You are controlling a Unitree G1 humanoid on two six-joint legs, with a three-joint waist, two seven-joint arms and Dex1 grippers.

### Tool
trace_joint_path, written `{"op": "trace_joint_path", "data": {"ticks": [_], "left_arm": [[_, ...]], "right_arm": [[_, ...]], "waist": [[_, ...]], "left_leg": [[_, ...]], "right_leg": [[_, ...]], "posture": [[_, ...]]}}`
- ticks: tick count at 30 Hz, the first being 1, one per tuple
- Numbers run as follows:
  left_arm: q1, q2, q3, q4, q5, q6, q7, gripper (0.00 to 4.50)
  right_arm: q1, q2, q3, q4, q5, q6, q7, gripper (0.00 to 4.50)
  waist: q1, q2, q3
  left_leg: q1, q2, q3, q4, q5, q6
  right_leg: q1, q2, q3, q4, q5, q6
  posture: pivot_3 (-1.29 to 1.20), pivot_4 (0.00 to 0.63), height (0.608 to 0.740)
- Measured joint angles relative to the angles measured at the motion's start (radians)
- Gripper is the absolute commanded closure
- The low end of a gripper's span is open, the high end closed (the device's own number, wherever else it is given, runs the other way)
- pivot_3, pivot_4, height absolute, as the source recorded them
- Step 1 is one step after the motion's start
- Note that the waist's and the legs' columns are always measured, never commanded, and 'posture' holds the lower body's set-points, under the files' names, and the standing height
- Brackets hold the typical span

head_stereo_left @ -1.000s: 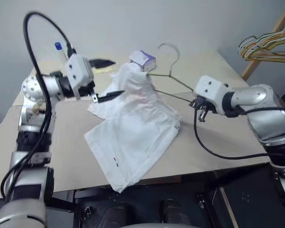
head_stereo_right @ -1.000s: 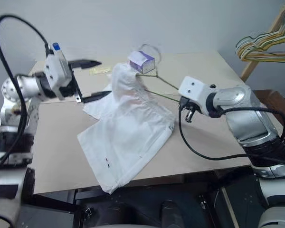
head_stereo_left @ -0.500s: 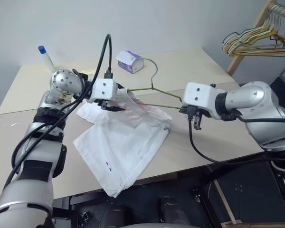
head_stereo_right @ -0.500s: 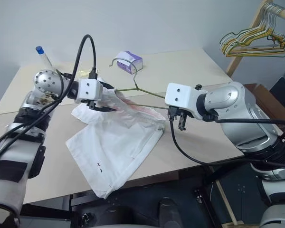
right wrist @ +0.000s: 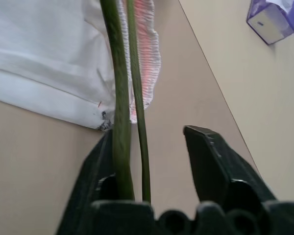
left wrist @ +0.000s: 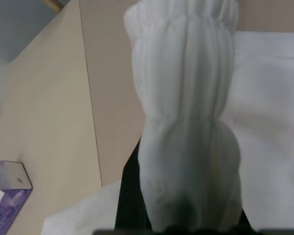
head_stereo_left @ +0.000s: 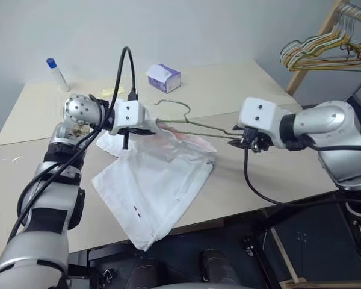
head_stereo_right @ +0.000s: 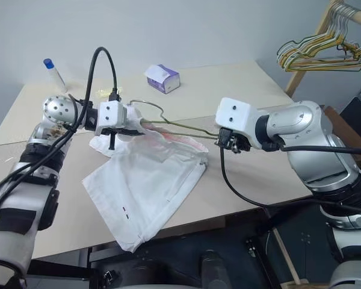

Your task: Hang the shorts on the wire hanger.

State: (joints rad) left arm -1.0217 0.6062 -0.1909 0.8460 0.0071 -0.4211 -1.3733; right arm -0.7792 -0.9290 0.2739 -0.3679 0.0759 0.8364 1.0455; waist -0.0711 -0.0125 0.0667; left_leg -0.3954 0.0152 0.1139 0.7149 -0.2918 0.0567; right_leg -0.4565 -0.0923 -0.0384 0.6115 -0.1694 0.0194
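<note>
- Your left gripper point(head_stereo_left: 145, 127) is clenched on the bunched waistband of the shorts point(head_stereo_left: 153, 180). It holds that end up at the far left, a little above the table point(head_stereo_left: 240, 90).
- The rest of the shorts spreads flat on the table, down toward the near edge. One corner hangs just over that edge.
- Your right gripper point(right wrist: 154, 147) has its two black fingers apart. The two wires of the wire hanger point(head_stereo_left: 195, 124) lie against one finger, and the other finger is clear of them. I cannot tell if that is a real grip.
- The wire hanger runs between your two grippers, just above the shorts. Its curved hook sits at the left end, close to your left gripper.
- The shorts are thin white cloth. The waistband is crinkly with many small folds, and it has a pink patch. There are small dark dashes near the hem.
- The wire hanger is thin, smooth, olive-green wire.
- Your left arm reaches in from the left, with its gripper pointing right and a bit down.
- Your right arm comes in from the right, with its gripper pointing left and a bit down.
- A small purple-white box point(head_stereo_left: 163, 78) sits on the far side of the table.
</note>
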Motion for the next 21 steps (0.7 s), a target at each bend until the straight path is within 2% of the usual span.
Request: {"op": "trace_joint_path", "data": {"ticks": [3,4,8,10,12,14,18,21], "left_arm": [[0.047,0.032,0.024,-0.068,-0.023,0.072,-0.006,4.2],[0.062,0.037,0.035,-0.095,-0.033,0.104,0.001,4.2],[0.103,0.062,0.067,-0.149,-0.053,0.202,0.032,4.2],[0.123,0.064,0.085,-0.197,-0.074,0.255,0.044,4.2],[0.137,0.075,0.097,-0.224,-0.089,0.292,0.048,4.2],[0.141,0.077,0.098,-0.25,-0.091,0.315,0.049,4.2],[0.144,0.076,0.097,-0.288,-0.094,0.336,0.048,4.2],[0.144,0.077,0.097,-0.298,-0.097,0.339,0.047,4.2]], "right_arm": [[0.039,-0.038,-0.069,-0.011,0.028,0.003,0.0,0.27],[0.073,-0.06,-0.141,-0.02,0.054,0.018,0.0,0.01],[0.213,-0.119,-0.403,-0.067,0.143,0.091,0.007,0.01],[0.374,-0.092,-0.524,-0.129,0.176,0.094,0.001,0.01],[0.484,-0.009,-0.533,-0.16,0.194,0.088,-0.035,0.01],[0.526,0.132,-0.472,-0.153,0.193,0.061,-0.115,0.01],[0.453,0.426,-0.319,0.04,0.154,-0.028,-0.308,0.01],[0.349,0.55,-0.277,0.257,0.111,-0.115,-0.416,0.01]], "waist": [[0.001,0.0,0.0],[0.005,0.0,0.0],[0.022,-0.001,-0.001],[0.03,-0.008,-0.008],[0.029,-0.011,-0.013],[0.022,-0.012,-0.014],[0.0,-0.009,-0.016],[0.0,-0.008,-0.017]], "left_leg": [[0.0,0.0,0.0,0.0,0.0,0.0],[-0.001,0.0,-0.001,0.0,0.0,0.0],[-0.001,0.0,-0.001,0.0,0.0,0.0],[-0.001,0.001,-0.002,-0.001,0.0,0.0],[0.0,0.0,-0.002,0.0,0.0,0.0],[0.003,0.0,0.0,0.0,-0.001,0.001],[0.017,0.0,0.0,-0.002,-0.004,0.007],[0.02,0.0,0.0,-0.002,-0.004,0.007]], "right_leg": [[0.0,0.0,0.0,0.0,0.0,0.0],[0.0,0.0,0.0,0.0,0.0,0.0],[0.0,0.0,-0.001,0.0,0.0,0.001],[0.001,0.001,-0.002,0.0,0.0,0.001],[0.002,0.001,-0.001,0.0,0.0,0.001],[0.003,0.0,0.002,-0.001,0.0,0.001],[0.015,0.001,0.005,-0.001,0.0,0.001],[0.017,0.0,0.006,-0.001,0.0,0.001]], "posture": [[-0.07,0.0,0.74],[-0.07,0.0,0.74],[-0.05,0.007,0.74],[-0.05,0.008,0.74],[-0.05,0.009,0.74],[-0.05,0.008,0.74],[-0.03,0.005,0.74],[-0.02,0.004,0.74]]}}
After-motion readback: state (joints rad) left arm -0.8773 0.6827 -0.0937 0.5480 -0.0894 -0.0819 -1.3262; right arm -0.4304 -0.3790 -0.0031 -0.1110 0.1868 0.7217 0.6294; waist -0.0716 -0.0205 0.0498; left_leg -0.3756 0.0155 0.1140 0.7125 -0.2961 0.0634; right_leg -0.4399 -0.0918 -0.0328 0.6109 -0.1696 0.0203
